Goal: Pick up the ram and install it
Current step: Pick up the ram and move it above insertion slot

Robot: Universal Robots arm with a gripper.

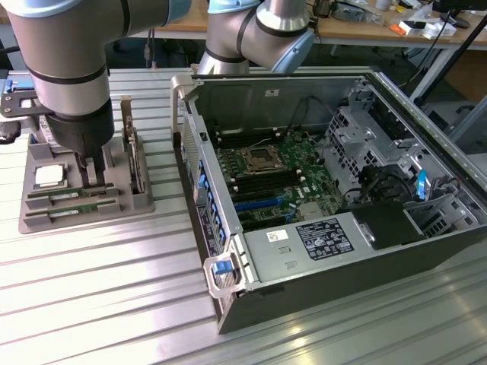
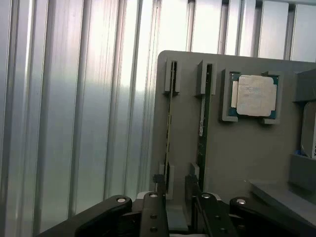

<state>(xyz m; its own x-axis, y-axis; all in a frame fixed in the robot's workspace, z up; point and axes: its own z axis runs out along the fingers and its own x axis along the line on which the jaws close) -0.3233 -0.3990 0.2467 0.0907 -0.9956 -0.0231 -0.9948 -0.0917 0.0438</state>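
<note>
Two ram sticks stand on edge in slots of a grey holder tray (image 1: 46, 220). In the exterior view they are thin green strips, the nearer ram stick (image 1: 72, 209) and the farther ram stick (image 1: 68, 195). The wrist view shows them as one ram stick (image 2: 170, 123) and a labelled ram stick (image 2: 202, 123). My gripper (image 1: 89, 171) hangs open just above the tray, over one end of the sticks. My gripper (image 2: 177, 217) holds nothing; its dark fingertips (image 2: 158, 180) sit close to the sticks' ends. The open computer case (image 1: 396, 251) with its motherboard (image 1: 266, 179) lies at the exterior view's right.
On the tray sit a square silver processor (image 2: 254, 95), also the processor (image 1: 49, 176), and an upright hard drive (image 1: 135, 160). The ribbed metal table (image 1: 99, 304) runs all around. The case's raised side wall (image 1: 190, 114) stands between tray and motherboard.
</note>
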